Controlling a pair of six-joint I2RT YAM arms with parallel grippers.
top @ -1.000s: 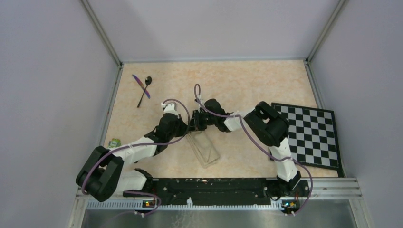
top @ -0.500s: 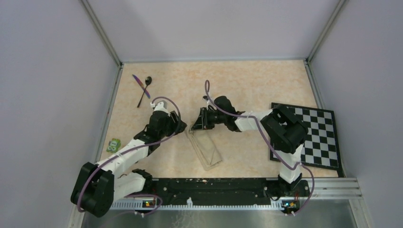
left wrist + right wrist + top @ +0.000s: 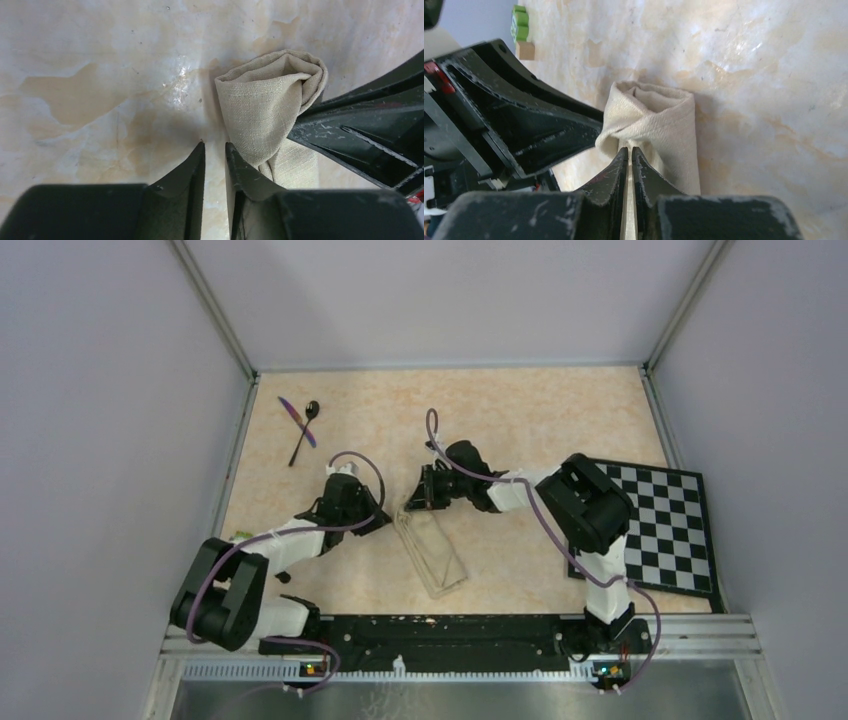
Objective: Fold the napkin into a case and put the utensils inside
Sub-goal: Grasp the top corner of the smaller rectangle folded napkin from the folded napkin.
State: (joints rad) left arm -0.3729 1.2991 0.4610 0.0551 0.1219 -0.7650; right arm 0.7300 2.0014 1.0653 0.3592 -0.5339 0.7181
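The napkin (image 3: 432, 552) lies as a narrow beige oblong case on the table's near middle, its far end bunched and lifted. My right gripper (image 3: 412, 498) is shut on a fold of that far end, seen up close in the right wrist view (image 3: 630, 150) on the cloth (image 3: 659, 125). My left gripper (image 3: 378, 517) sits just left of the napkin, jaws nearly closed with only table between them (image 3: 214, 147); the cloth (image 3: 265, 105) lies beside its right finger. The black spoon (image 3: 303, 435) and purple knife (image 3: 297, 422) lie crossed at the far left.
A black-and-white checkerboard (image 3: 655, 525) lies at the right edge. A small green block (image 3: 520, 22) on a wooden piece sits by the left wall. The enclosure walls ring the tabletop (image 3: 520, 420).
My left gripper has come down and opened slightly by the napkin's far end, and now sits low beside it. My right gripper stayed on that end, shifting it slightly.
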